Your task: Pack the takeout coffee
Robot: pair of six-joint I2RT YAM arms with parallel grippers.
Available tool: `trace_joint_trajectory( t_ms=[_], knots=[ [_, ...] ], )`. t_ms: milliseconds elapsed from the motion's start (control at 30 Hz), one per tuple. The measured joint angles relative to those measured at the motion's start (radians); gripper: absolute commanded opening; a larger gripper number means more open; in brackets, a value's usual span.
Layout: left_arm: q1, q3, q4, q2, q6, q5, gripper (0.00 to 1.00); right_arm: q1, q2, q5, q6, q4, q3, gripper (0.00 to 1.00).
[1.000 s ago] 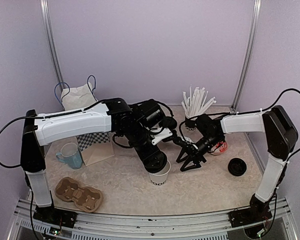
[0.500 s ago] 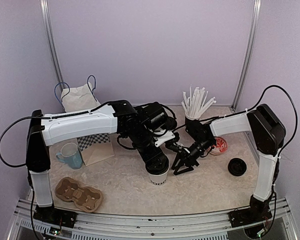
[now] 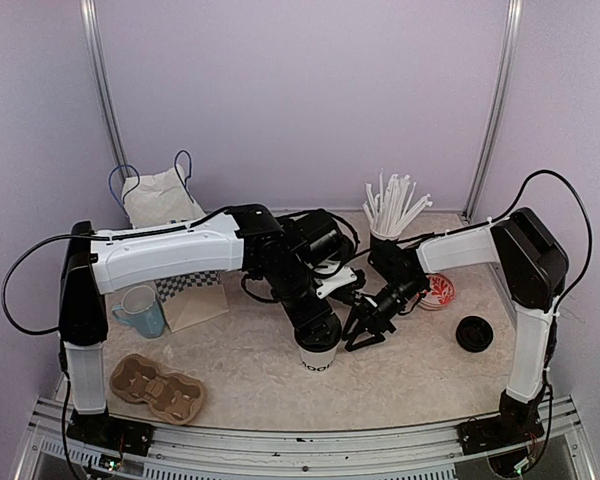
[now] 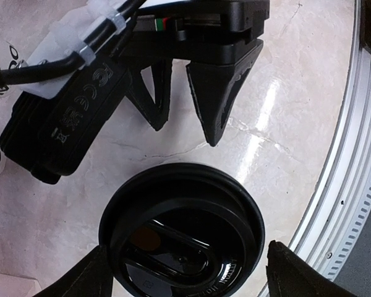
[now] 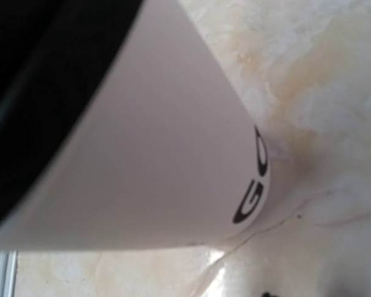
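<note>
A white paper cup (image 3: pixel 320 358) with black lettering stands at the table's middle, a round black lid (image 4: pixel 181 238) on top of it. My left gripper (image 3: pixel 317 333) hangs straight over that lid, open. Its fingertips (image 4: pixel 297 272) flank the lid's rim, and a gap shows on the right side. Just right of the cup, my right gripper (image 3: pixel 363 338) points down at the table, its fingers (image 4: pixel 219 93) apart with nothing between them. The right wrist view is filled by the cup's white wall (image 5: pixel 161 154). A loose black lid (image 3: pixel 474 333) lies at the right.
A light-blue mug (image 3: pixel 140 310) and a brown cardboard cup carrier (image 3: pixel 160 388) sit at the near left. A white handled bag (image 3: pixel 158 195) stands behind them. A black-banded cup of white straws (image 3: pixel 385 235) and a red-printed round thing (image 3: pixel 442 292) are behind the right gripper.
The right gripper has swung left to just beside the cup, and its fingers have drawn closer together. The left gripper's jaws have widened a little over the cup's top.
</note>
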Motion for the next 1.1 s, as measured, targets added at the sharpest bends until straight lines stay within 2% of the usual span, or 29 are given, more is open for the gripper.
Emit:
trace_joint_trajectory(
  t_ms=[33, 67, 200, 367, 433, 533, 567, 600, 667, 733, 833, 967, 1100],
  knots=[
    [-0.002, 0.000, 0.000, 0.000, 0.000, -0.001, 0.96, 0.000, 0.000, 0.001, 0.000, 0.000, 0.000, 0.53],
    [-0.003, 0.000, 0.000, 0.000, 0.000, -0.003, 0.99, 0.000, 0.000, 0.003, 0.000, 0.000, 0.000, 0.53],
    [-0.007, 0.001, -0.002, 0.000, -0.003, -0.035, 0.99, 0.000, -0.001, 0.022, -0.003, -0.011, 0.000, 0.54],
    [-0.010, -0.011, 0.016, -0.028, -0.022, -0.144, 0.99, -0.028, -0.058, 0.081, -0.005, -0.055, 0.000, 0.58],
    [-0.004, -0.079, 0.072, -0.090, -0.032, -0.188, 0.98, -0.047, -0.124, 0.113, 0.002, -0.068, 0.001, 0.60],
    [0.019, -0.197, 0.150, -0.200, -0.069, -0.201, 0.83, -0.061, -0.257, 0.174, 0.040, -0.051, 0.000, 0.66],
    [0.040, -0.233, 0.180, -0.233, -0.099, -0.191, 0.84, -0.064, -0.316, 0.201, 0.064, -0.022, -0.008, 0.69],
    [0.063, -0.257, 0.206, -0.253, -0.137, -0.175, 0.97, -0.064, -0.379, 0.227, 0.088, 0.023, -0.025, 0.72],
    [0.139, -0.349, 0.323, -0.304, -0.226, -0.098, 0.99, -0.064, -0.488, 0.259, 0.132, 0.096, -0.063, 0.72],
    [0.208, -0.459, 0.429, -0.345, -0.311, -0.035, 0.99, -0.065, -0.544, 0.257, 0.171, 0.124, -0.072, 0.64],
    [0.241, -0.579, 0.535, -0.374, -0.387, 0.024, 0.99, -0.064, -0.480, 0.179, 0.221, 0.120, -0.052, 0.59],
    [0.181, -0.607, 0.603, -0.376, -0.430, 0.039, 0.99, -0.063, -0.334, 0.079, 0.256, 0.083, -0.113, 0.60],
    [0.144, -0.620, 0.660, -0.377, -0.468, 0.047, 0.88, -0.053, -0.291, 0.007, 0.258, -0.007, -0.142, 0.58]
  ],
)
